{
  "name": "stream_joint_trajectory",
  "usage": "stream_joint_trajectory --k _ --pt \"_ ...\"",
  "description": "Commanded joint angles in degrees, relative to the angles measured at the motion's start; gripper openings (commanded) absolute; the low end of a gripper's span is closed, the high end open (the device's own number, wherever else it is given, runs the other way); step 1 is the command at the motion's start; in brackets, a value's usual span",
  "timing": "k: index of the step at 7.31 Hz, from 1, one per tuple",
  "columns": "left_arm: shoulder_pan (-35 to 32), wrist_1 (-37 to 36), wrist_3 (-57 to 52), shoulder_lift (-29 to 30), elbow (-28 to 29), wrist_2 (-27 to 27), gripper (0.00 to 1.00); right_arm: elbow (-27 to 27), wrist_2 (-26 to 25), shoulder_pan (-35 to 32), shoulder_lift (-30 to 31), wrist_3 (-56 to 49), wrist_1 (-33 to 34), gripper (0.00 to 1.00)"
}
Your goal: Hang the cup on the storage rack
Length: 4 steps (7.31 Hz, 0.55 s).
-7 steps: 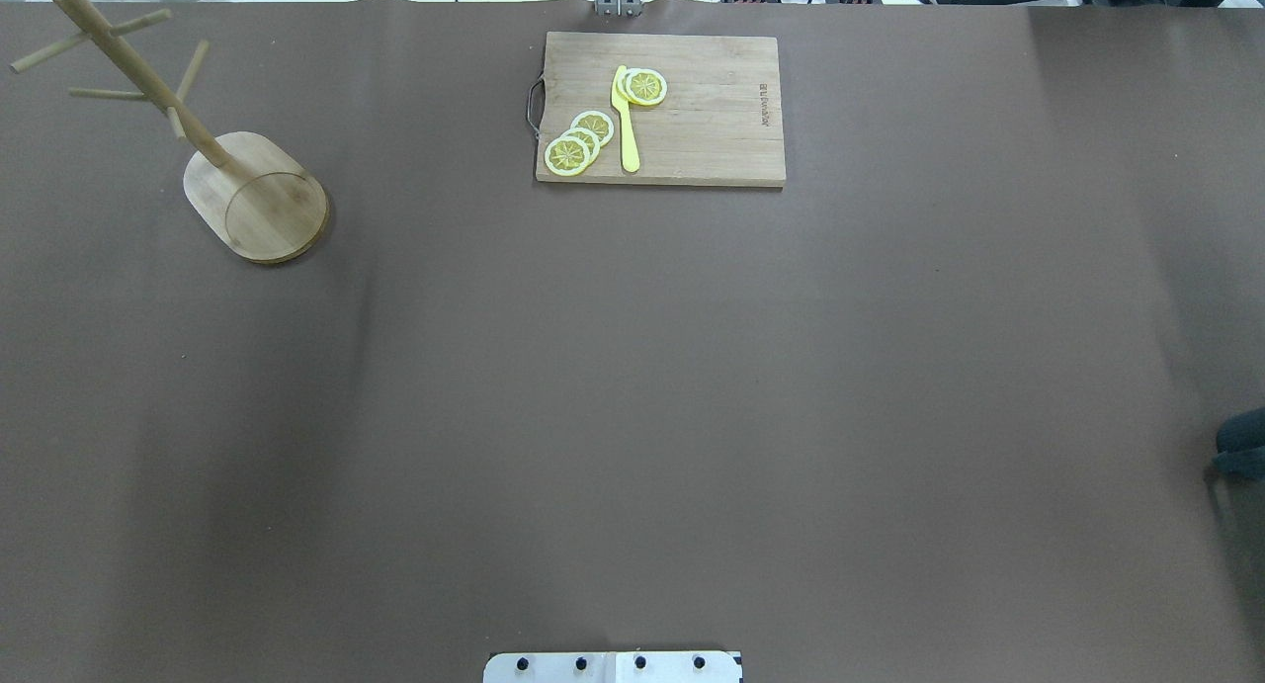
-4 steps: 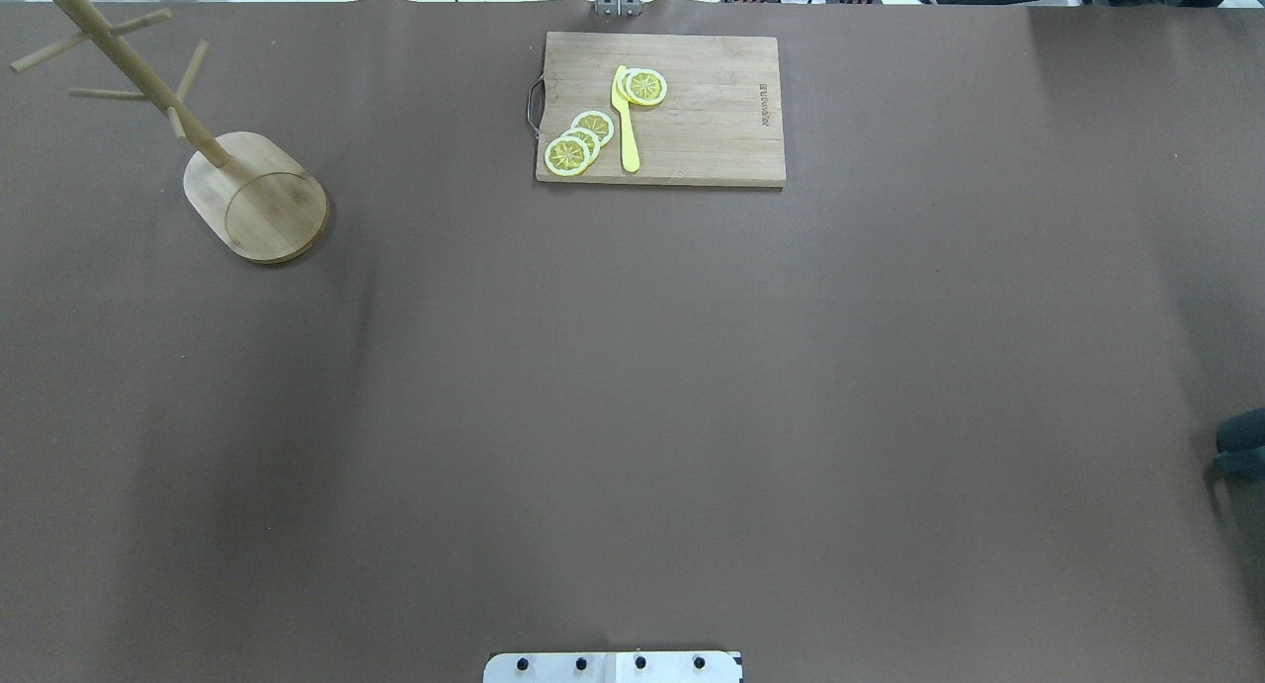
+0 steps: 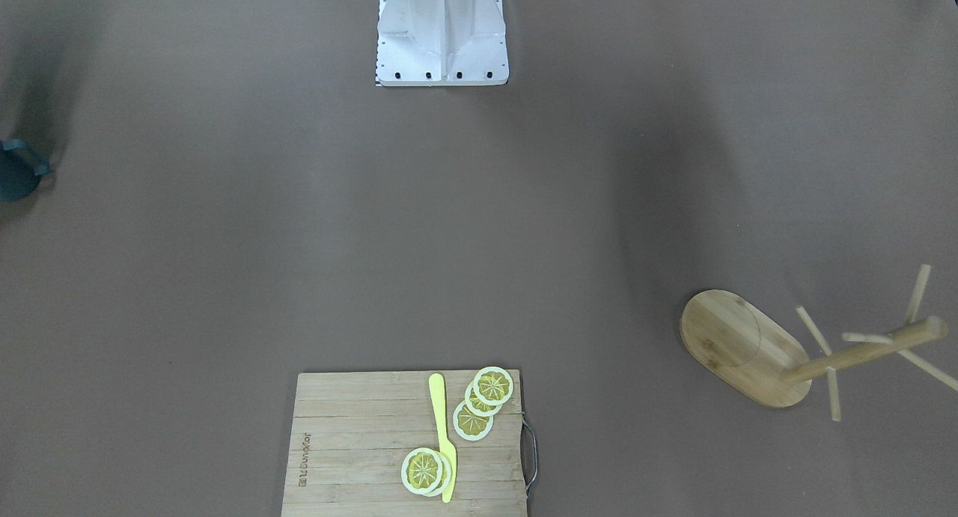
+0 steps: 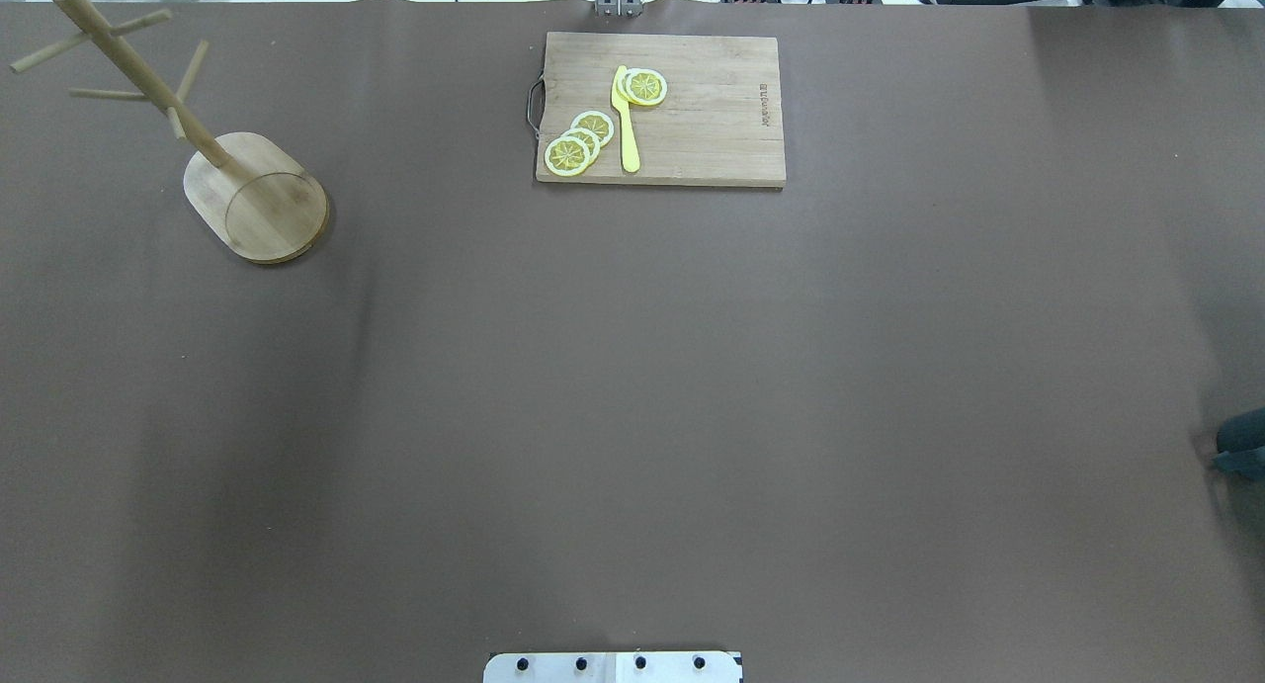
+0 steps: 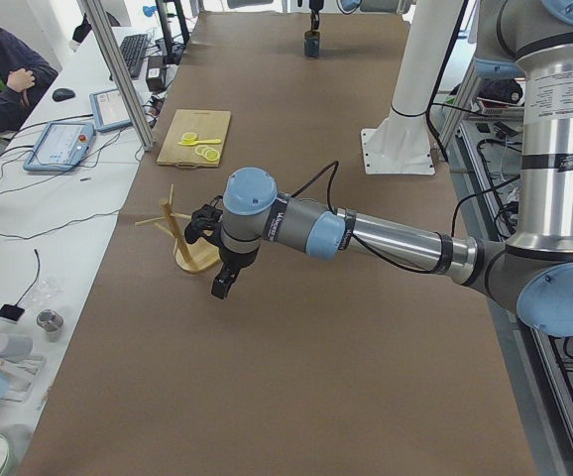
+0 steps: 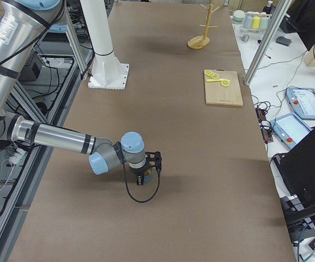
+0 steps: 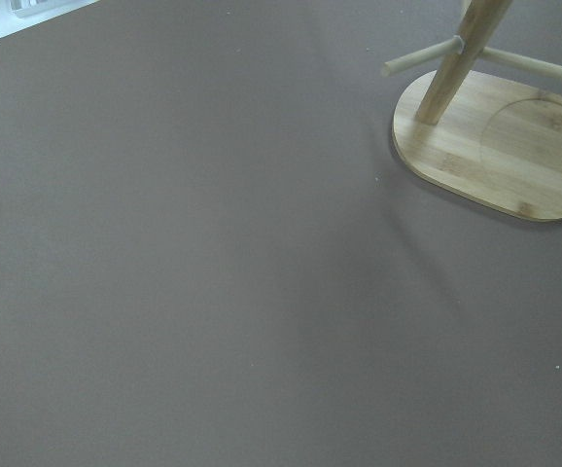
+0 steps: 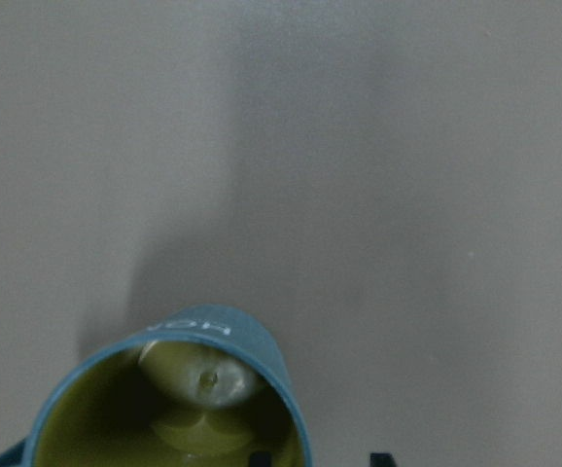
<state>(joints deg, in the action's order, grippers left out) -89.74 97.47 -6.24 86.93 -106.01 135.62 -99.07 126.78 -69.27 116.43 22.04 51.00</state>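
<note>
The dark teal cup (image 8: 184, 399) stands upright at the table's far right edge, cut off in the overhead view (image 4: 1243, 444) and in the front view (image 3: 15, 176). My right gripper (image 6: 141, 173) is right above it. In the right wrist view one fingertip (image 8: 257, 455) is inside the rim and the other is outside, with a gap to the wall, and it is closing. The bamboo storage rack (image 4: 257, 204) stands at the far left with bare pegs (image 7: 500, 146). My left gripper (image 5: 222, 288) hovers close to the rack; I cannot tell whether it is open or shut.
A wooden cutting board (image 4: 712, 120) with lemon slices (image 4: 578, 144) and a yellow knife (image 4: 626, 129) lies at the table's far middle. The robot's white base (image 3: 441, 38) is at the near middle. An operator (image 5: 4, 74) sits beyond the far edge.
The shadow over the table's right side near the cup has shrunk toward the edge. The cup, rack and board have not moved.
</note>
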Motion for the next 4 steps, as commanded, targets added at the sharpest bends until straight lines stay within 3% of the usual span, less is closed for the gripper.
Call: stream_joint_trajectory --k 1,4 --pt "0.0 0.0 0.0 0.0 -0.07 0.0 0.99 0.1 0.13 0.02 -0.24 -0.15 -0.28 0.0" --pt "0.0 0.0 0.0 0.0 -0.07 0.09 0.99 -0.86 1.79 -0.86 -2.43 0.11 -0.2 0.0"
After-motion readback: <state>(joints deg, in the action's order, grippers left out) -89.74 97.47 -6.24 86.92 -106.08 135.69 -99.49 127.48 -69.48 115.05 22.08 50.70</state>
